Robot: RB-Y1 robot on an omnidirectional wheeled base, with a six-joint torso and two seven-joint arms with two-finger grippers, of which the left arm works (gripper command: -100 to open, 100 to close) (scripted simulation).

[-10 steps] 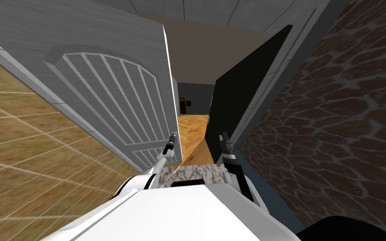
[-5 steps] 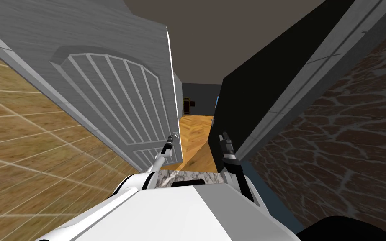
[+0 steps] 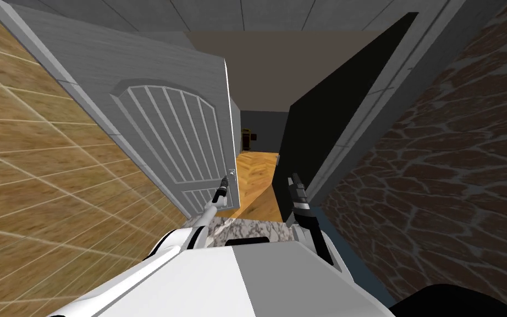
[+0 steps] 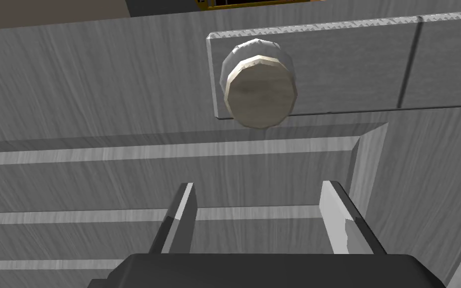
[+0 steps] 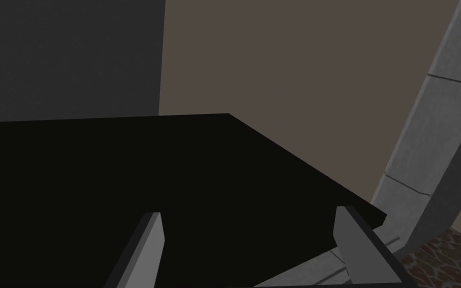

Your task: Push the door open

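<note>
Wood floor (image 3: 255, 170) shows through the gap beside the grey door (image 3: 164, 126), ajar on my left. Left gripper (image 4: 258, 184), open and empty, is near its knob (image 4: 260, 90); pushing there, thin fingers (image 4: 182, 215) may slip past the door's free edge.

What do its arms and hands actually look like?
The left arm is slim and white with dark joints; the right arm looks mostly dark with a pale band. The left gripper and right gripper each have two thin, light grey, blade-like fingers on a dark box.
</note>
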